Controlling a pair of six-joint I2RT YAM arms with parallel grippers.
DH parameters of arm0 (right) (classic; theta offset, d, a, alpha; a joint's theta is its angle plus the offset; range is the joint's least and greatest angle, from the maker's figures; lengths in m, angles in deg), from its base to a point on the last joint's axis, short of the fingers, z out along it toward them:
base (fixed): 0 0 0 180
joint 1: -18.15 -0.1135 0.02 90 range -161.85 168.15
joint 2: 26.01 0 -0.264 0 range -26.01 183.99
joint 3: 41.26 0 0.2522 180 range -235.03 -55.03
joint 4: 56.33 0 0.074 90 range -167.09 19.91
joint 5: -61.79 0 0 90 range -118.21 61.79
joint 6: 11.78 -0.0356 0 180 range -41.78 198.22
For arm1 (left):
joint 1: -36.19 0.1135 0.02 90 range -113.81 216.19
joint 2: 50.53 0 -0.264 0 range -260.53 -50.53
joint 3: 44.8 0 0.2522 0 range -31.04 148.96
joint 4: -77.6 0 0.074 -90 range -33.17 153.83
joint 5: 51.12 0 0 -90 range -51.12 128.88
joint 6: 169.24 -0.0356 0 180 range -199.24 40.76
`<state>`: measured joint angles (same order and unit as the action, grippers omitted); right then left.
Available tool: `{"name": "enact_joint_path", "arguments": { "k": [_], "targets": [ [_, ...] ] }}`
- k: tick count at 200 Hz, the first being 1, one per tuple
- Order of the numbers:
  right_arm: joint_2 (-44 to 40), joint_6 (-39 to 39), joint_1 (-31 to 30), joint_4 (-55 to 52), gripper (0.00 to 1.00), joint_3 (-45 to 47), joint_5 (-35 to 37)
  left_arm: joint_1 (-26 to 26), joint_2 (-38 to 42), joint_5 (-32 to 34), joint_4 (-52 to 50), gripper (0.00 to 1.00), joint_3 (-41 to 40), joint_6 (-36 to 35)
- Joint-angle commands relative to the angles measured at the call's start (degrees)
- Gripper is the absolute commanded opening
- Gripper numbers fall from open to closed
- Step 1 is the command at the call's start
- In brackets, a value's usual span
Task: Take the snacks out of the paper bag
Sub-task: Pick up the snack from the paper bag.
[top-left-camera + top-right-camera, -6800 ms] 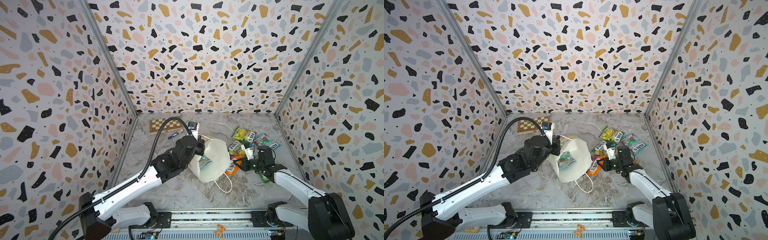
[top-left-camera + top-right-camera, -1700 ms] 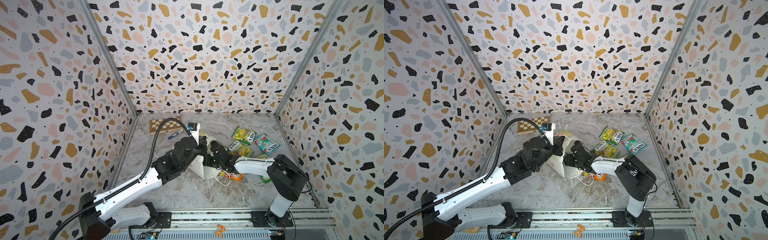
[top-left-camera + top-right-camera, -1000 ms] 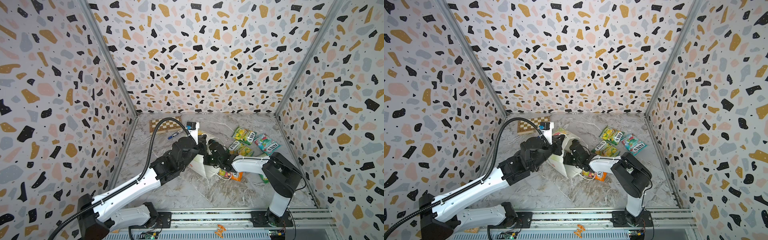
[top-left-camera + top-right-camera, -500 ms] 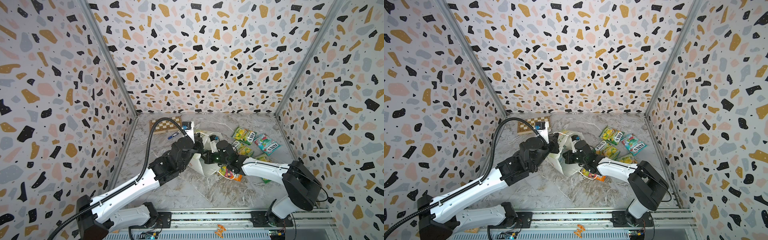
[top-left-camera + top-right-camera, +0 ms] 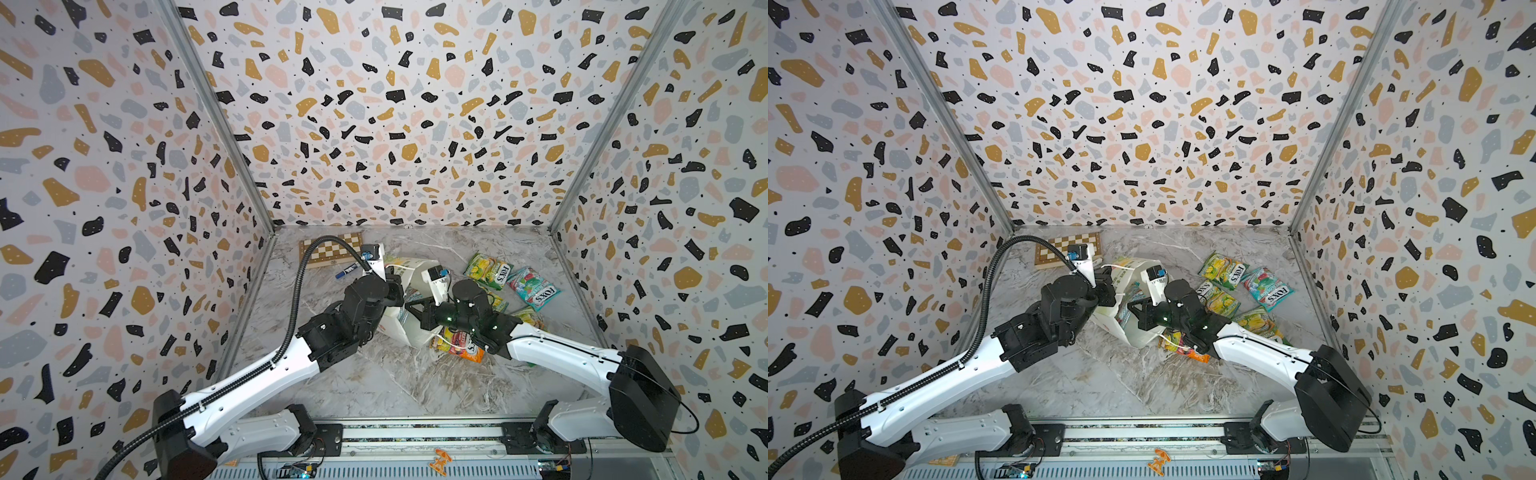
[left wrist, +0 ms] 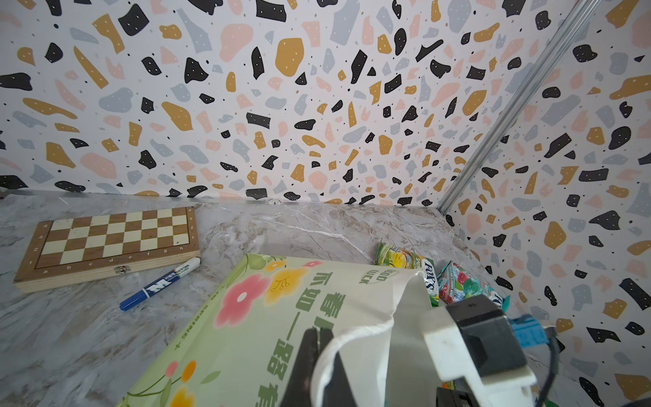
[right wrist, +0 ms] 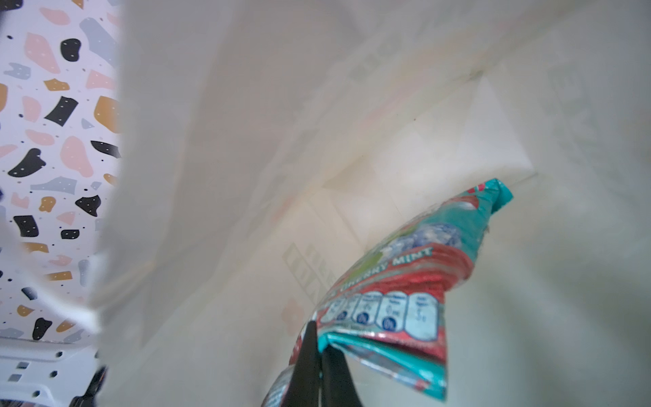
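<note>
While the bag [image 5: 409,332] is lying on its side mid-table with its mouth facing my right arm, I am watching the left claw [image 6: 318,338] pinching the bag's cord handle, jaws closed on the cord [image 6: 352,333]. The right claw [image 7: 320,347] is reaching inside the bag, and its jaws are clamping one edge of a teal packet [image 7: 405,278]. That packet is sitting wholly between the white walls, tilted up off the lower wall.

In both top views I am counting five more packets lying out on the table on the right arm's side. A yellow packet [image 5: 487,270] and a second teal packet [image 5: 535,289] are lying side by side toward the back. Two green packets [image 5: 498,300] [image 5: 530,319] are showing partly from under the arm. An orange packet [image 5: 459,348] is lying against the bag's mouth beneath the wrist.

A chessboard [image 6: 112,239] and a marker [image 6: 160,283] are resting at the back, behind my left arm, apart from the bag.
</note>
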<state>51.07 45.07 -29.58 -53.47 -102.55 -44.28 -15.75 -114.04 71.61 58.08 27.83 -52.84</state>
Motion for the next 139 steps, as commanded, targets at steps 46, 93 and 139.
{"name": "enact_joint_path", "arguments": {
  "k": [46, 93, 139],
  "targets": [
    [-8.9, 6.1, 0.1, 0.5, 0.0, -1.0, -1.5, -0.2, 0.3, 3.3, 0.2, 0.0, 0.0, -0.4],
    [-13.5, 7.9, 0.2, -1.1, 0.0, -2.4, -1.1, -0.2, 0.6, 4.1, 0.0, 0.0, 0.0, -1.1],
    [-17.8, 10.9, 0.2, -5.3, 0.0, -4.9, 1.6, -0.2, 0.6, 4.6, -0.2, 0.0, 0.0, -1.5]
  ]
}}
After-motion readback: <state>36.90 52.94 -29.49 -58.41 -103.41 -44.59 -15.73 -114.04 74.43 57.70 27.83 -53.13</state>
